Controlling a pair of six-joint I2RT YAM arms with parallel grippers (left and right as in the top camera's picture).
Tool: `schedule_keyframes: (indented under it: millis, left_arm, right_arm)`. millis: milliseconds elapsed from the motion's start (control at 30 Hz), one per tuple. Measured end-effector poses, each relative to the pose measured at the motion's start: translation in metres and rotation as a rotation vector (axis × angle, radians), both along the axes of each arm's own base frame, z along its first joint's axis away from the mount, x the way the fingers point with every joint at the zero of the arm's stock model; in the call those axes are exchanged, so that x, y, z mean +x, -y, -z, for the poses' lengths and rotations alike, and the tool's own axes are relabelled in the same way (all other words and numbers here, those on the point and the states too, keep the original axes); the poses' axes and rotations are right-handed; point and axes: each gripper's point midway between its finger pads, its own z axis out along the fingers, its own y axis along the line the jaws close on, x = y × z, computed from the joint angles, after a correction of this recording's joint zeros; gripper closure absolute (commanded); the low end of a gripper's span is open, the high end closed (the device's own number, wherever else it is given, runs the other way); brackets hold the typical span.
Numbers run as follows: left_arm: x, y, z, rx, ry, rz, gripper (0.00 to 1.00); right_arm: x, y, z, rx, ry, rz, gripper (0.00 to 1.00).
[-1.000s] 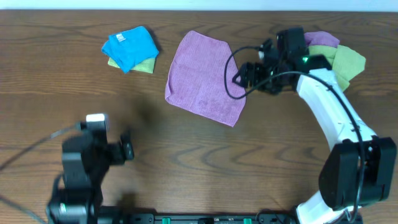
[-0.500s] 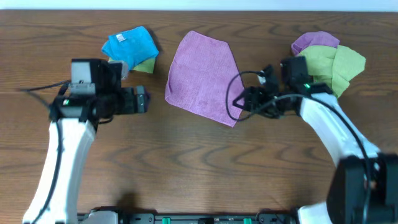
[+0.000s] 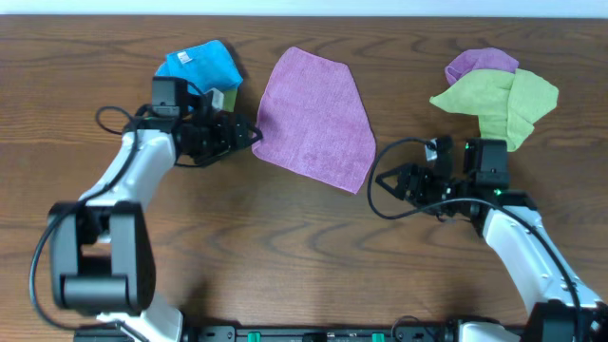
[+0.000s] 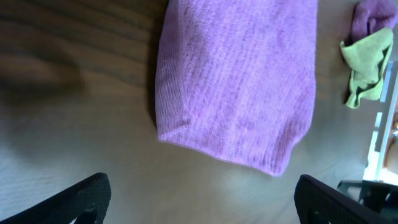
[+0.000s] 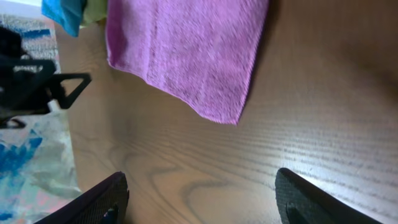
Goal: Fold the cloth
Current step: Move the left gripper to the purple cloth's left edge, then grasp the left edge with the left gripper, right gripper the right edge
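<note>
Overhead view: the cloth [image 3: 313, 114] lies spread flat in the upper centre of the frame on the wooden table [image 3: 285, 256], its outline a skewed four-sided shape with one corner pointing to the lower right. The left gripper [image 3: 249, 136] hovers at the cloth's left edge, just beside it; actual contact cannot be confirmed. In the left wrist view its fingers [image 4: 84, 199] stand wide apart at the bottom corners with only bare table between them, and the near edge of the cloth lies above the gap. The right gripper [image 3: 391, 180] is to the right of the cloth's pointed corner, near it but apart. The right wrist view shows those fingers [image 5: 102, 199] spread well apart, holding nothing. A blue cloth [image 3: 198, 65] lies over a green one [image 3: 224, 99] at upper left. A lime-green cloth [image 3: 503, 100] overlaps a purple one [image 3: 480, 63] at upper right.
</note>
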Motion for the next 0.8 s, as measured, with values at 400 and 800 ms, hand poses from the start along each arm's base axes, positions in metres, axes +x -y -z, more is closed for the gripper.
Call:
schedule_keyframes:
  millis: [400, 800]
  left_arm:
    - [0.015, 0.036, 0.04, -0.031, -0.028, 0.009, 0.05]
    - [0.027, 0.05, 0.045, 0.029, 0.025, -0.011, 0.25]
  right_arm:
    - [-0.005, -0.004, 0.002, 0.046, -0.039, 0.017, 0.23]
    - [-0.006, -0.006, 0.001, 0.065, -0.053, 0.025, 0.19]
